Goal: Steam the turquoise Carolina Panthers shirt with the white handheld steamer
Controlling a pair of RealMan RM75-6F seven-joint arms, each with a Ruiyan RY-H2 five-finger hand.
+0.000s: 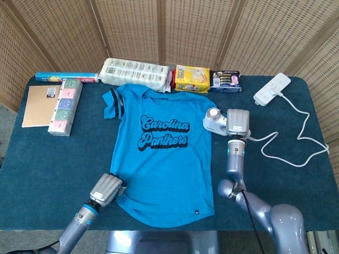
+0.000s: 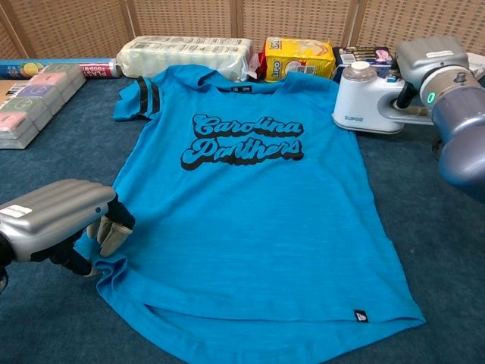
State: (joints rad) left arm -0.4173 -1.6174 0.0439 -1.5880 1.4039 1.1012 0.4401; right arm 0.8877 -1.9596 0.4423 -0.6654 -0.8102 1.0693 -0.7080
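Right hand (image 2: 430, 70) gripping steamer (image 2: 369, 102) at shirt (image 2: 242, 205) sleeve, left hand (image 2: 57, 227) pinching hem

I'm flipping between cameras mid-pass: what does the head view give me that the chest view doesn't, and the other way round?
Only the head view shows the steamer's white cord trailing across the table, and the brown notebook at the far left.

Only the chest view shows the small tag at the hem clearly, and the fabric bunched where the left hand grips the shirt.

Both show the right hand holding the white steamer over the shirt's sleeve edge.
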